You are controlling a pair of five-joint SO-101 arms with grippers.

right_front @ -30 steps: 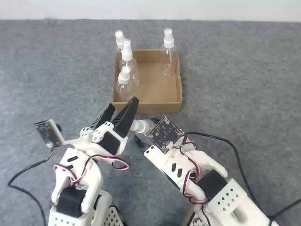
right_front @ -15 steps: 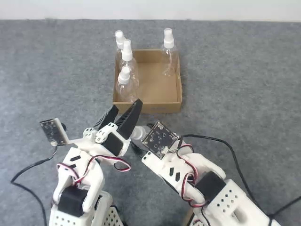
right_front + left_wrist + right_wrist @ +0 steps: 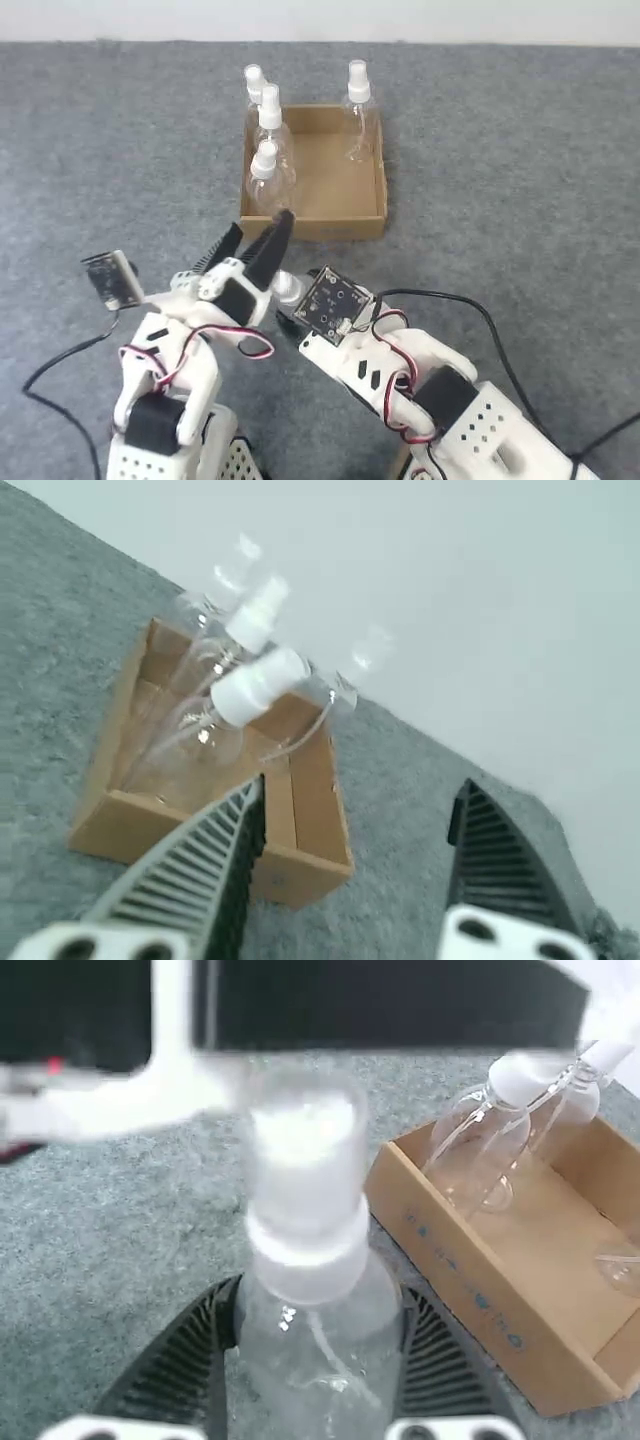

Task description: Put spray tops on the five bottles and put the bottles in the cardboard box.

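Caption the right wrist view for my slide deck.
Right gripper clamped on a clear bottle fitted with a spray top, the cardboard box with more capped bottles just beyond.

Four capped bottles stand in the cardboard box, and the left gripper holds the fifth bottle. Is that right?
No. The right gripper holds the fifth bottle, as the right wrist view shows; the left gripper is open, holding nothing. The four capped bottles do stand in the cardboard box.
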